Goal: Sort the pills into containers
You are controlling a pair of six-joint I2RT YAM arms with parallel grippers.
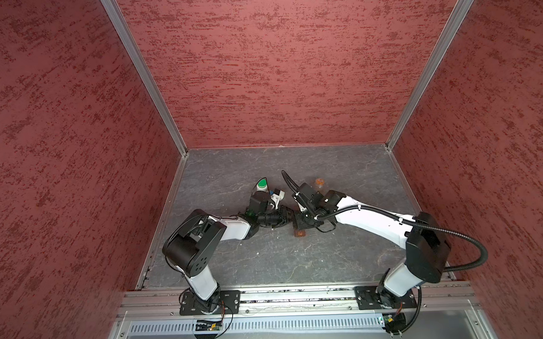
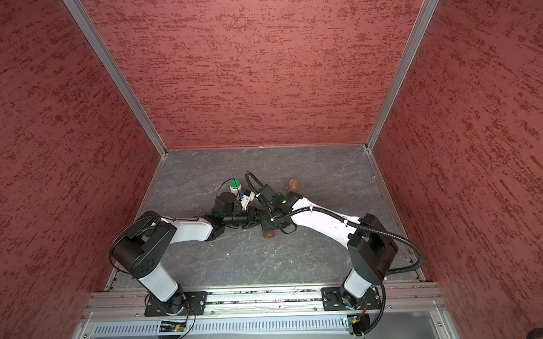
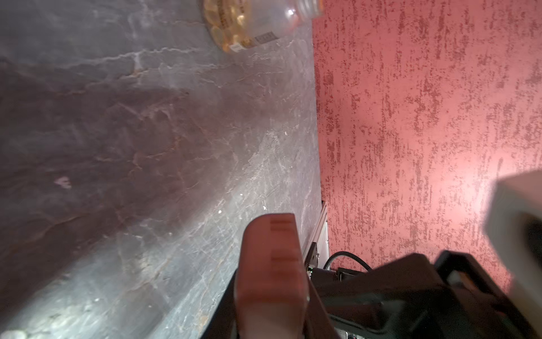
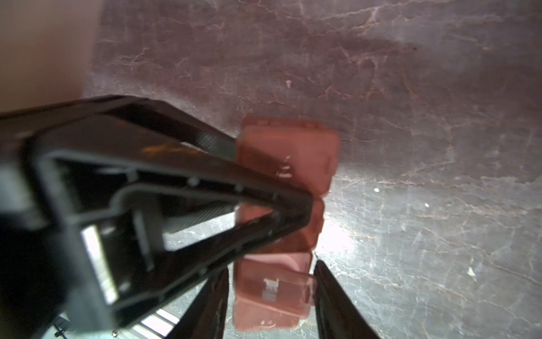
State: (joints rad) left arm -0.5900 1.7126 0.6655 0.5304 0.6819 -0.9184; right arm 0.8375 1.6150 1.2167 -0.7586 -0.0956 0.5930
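Two grippers work one thing: the pill organizer, a reddish translucent strip of square cells. It is held above mid-table between the arms, nearer the robot than both bottles. The left gripper reaches in from the left and pinches the strip around its middle. In the right wrist view its black finger lies across the middle cell. The right gripper comes in from the right, jaws straddling the end cell, close against both sides. Pinching or just clear, cannot tell. Strip lifted clear of the grey stone-look table.

Step, my read: prep, not sorting yet. One arm steadies the organizer while the other works a cell lid or takes a new grip. No pill visible in any cell; lids open or shut is too blurred to say. The next move likely needs a lid up and the strip flat, then pills from a bottle. That calls for fine fingertip placement and no slip in the left pinch.

Sources, far of the organizer: a white bottle with green cap on the left and a clear bottle of amber softgels on the right. The clear bottle is upright with an orange cap on its neck. The organizer looks rigid, light and glossy; its printed marks are unreadable.
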